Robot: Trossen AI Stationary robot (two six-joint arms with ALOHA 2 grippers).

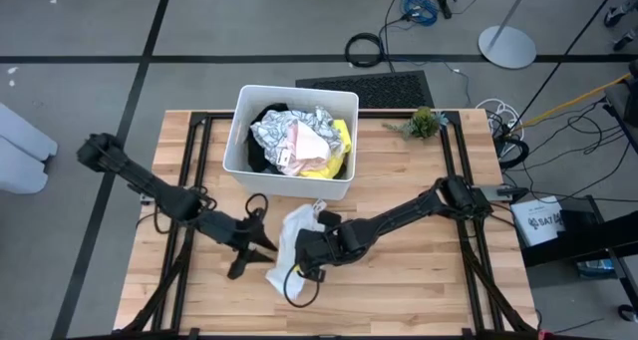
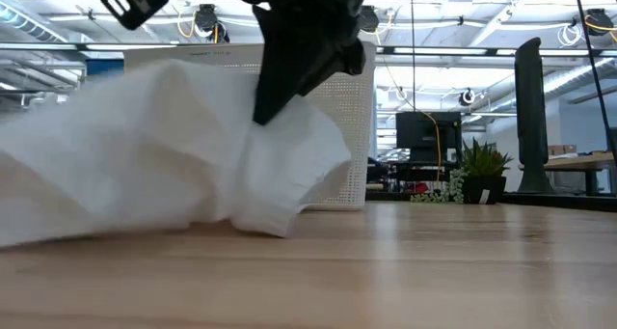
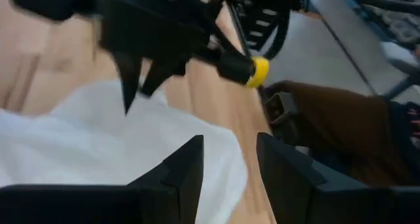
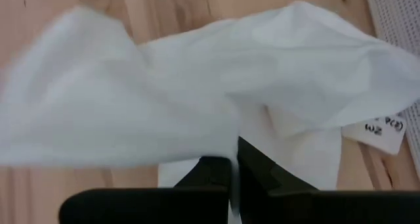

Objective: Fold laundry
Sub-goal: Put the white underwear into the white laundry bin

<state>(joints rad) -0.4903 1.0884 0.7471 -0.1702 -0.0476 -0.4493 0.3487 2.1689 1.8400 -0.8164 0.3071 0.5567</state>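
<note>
A white cloth [image 1: 287, 242] of the laundry lies crumpled on the wooden table, in front of the white tub [image 1: 239, 131]. More laundry fills the tub: grey-white patterned, yellow and black pieces [image 1: 299, 141]. My right gripper [image 1: 305, 256] is shut on the white cloth [image 4: 164, 106]. My left gripper [image 3: 230, 165] hovers open just left of the cloth [image 3: 79, 138], with nothing between its fingers. A white tag [image 4: 384, 129] shows at the cloth's edge. My right gripper pinches a raised part of the white cloth [image 4: 231, 144] between its two shut fingers, coming from above and slanting down. The cloth [image 2: 145, 155] tents up at the fingers [image 2: 275, 88], and its lower edge [image 2: 260, 228] rests on the table.
The tub stands at the table's far middle. A small green plant [image 1: 424, 121] sits at the far right. Black frame rails [image 1: 189, 180] run along both sides of the tabletop. Bare wood [image 1: 419, 280] lies to the right of the cloth.
</note>
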